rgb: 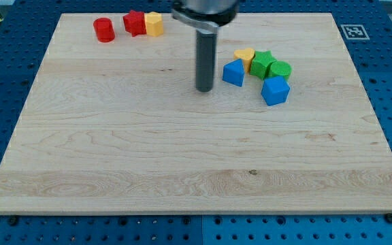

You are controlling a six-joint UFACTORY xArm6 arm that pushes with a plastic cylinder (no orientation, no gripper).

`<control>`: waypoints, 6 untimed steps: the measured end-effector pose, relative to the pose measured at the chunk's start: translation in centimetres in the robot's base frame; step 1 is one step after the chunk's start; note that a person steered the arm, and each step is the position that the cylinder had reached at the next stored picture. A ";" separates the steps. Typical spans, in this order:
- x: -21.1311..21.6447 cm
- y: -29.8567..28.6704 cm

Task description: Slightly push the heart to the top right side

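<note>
The yellow heart [244, 54] lies right of the board's top centre, touching the green star [261, 62] on its right and the blue block [233, 73] just below it. My tip [204, 89] rests on the board to the left of and a little below the heart, close beside the blue block's left side. A green round block [280, 69] and a larger blue block [275, 90] sit on the cluster's right.
A red cylinder [103, 30], a red star [135, 23] and a yellow block [154, 24] stand near the top left of the wooden board [182, 156]. A blue pegboard table surrounds the board.
</note>
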State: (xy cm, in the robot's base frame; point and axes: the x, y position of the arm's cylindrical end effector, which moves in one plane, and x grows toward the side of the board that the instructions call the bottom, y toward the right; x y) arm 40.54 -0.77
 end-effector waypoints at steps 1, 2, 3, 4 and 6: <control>-2.2 -3.8; -5.6 -1.5; -5.0 2.9; -5.0 6.5; -8.6 9.7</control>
